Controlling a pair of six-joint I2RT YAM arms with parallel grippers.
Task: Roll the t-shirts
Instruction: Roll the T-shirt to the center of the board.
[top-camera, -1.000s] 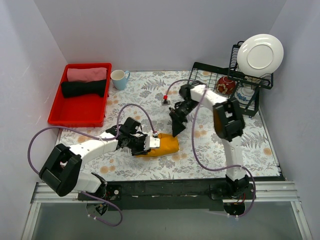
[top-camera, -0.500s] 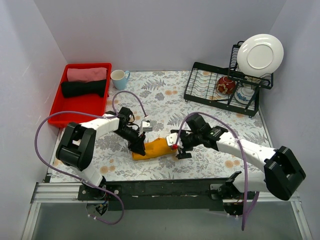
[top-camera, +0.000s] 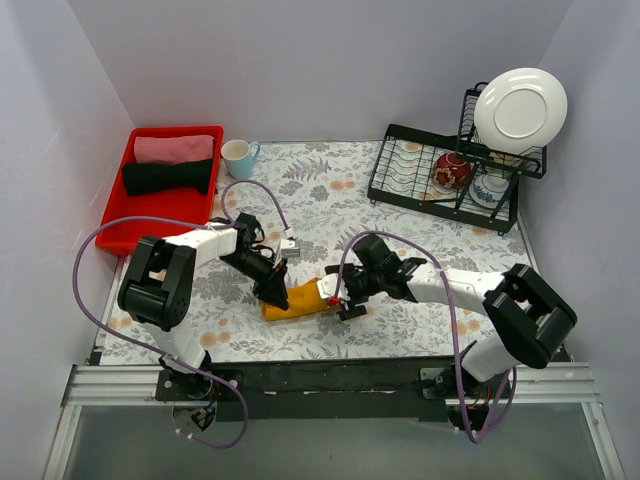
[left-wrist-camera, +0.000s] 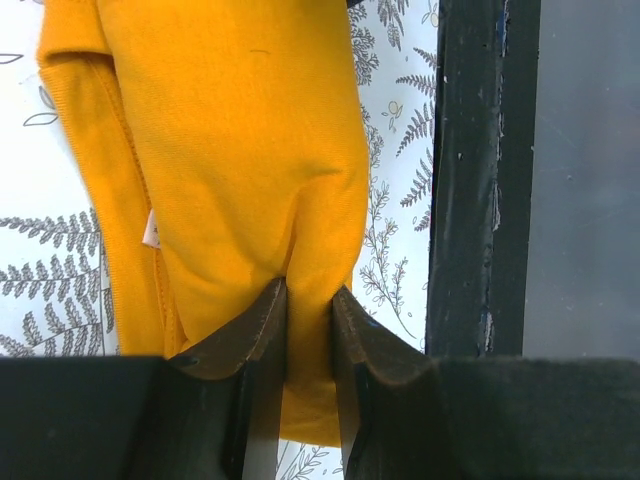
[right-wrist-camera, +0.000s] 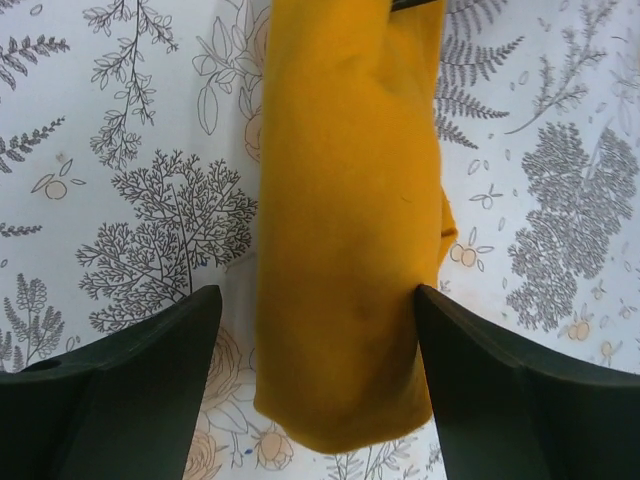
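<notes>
Pinching a fold of the t-shirt (left-wrist-camera: 250, 150), left fingers (left-wrist-camera: 232, 345) clamp it; right fingers (right-wrist-camera: 130, 350) straddle it, apart.

Upper left: a red tray (top-camera: 160, 222) holds a pink cloth roll (top-camera: 173, 148) and a black cloth roll (top-camera: 168, 176), with a mug (top-camera: 238, 158) just beside it. Upper right: a black dish rack (top-camera: 420, 165) holds a white plate (top-camera: 520, 108).

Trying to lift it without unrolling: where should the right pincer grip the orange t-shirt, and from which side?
Grip the t-shirt across its rounded free end, coming down from above: the right pincer straddles it open, while the left pincer pinches the other end.
</notes>
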